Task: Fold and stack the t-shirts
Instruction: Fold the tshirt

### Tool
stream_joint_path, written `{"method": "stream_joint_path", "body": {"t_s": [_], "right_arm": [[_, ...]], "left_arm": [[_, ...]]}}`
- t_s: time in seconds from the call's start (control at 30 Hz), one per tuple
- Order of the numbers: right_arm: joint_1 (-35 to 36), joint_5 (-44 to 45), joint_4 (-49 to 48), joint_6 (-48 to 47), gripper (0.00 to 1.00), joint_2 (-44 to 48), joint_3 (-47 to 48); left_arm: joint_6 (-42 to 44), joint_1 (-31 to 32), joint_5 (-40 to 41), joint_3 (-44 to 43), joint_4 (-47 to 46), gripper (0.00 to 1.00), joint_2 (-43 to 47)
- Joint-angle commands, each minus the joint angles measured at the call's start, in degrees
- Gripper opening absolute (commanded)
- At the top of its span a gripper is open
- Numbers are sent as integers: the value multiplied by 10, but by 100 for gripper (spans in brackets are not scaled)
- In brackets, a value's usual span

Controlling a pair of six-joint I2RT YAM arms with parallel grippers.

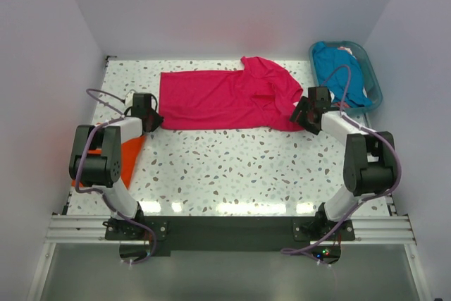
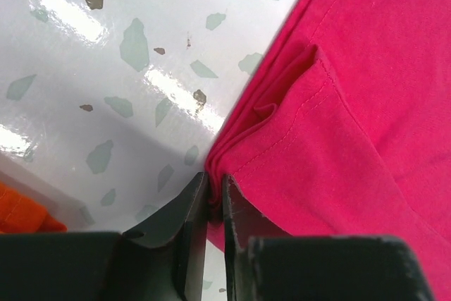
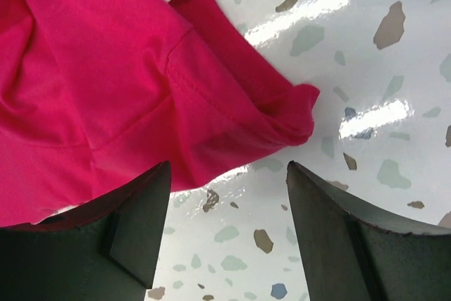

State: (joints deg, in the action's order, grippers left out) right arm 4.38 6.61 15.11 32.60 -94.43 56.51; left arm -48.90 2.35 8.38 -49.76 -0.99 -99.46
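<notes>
**Ana:** Left hand (image 2: 215, 187), what has it got?
**Ben:** It is pinched on the left hem corner of the pink t-shirt (image 1: 225, 100).
**Ana:** And the right hand (image 3: 229, 174)?
**Ben:** Fingers wide apart, gripping nothing, over the shirt's bunched right end.
**Ana:** Where are the shirts?
**Ben:** Pink is spread across the far bench (image 1: 246, 167). The orange t-shirt (image 1: 130, 156) is at the left edge, and the teal t-shirt (image 1: 331, 65) is in the basket (image 1: 373, 84).

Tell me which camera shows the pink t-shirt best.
Top external: nearly the whole pink t-shirt lies spread across the table. Left wrist shows only the corner pinched in the left hand; right wrist only a bunched hem near the open right hand.
</notes>
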Motion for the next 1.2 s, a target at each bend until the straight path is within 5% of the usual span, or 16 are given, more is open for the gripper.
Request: {"method": "stream_joint_path", "body": {"t_s": [0.0,0.17,0.5,0.93,1.17], "right_arm": [[-6,31,-50,13,70,-24,4],[-15,38,-57,15,65,-41,11],[-31,42,-15,5,2,-52,60],[-104,-12,69,-10,0,105,-2],[-140,-65,105,-5,0,190,-75]], "left_arm": [[8,4,17,-4,37,17,-21],[15,4,17,-14,46,5,-21],[33,3,36,-28,71,0,6],[56,-4,58,4,136,0,124],[44,-4,33,114,142,0,226]]}}
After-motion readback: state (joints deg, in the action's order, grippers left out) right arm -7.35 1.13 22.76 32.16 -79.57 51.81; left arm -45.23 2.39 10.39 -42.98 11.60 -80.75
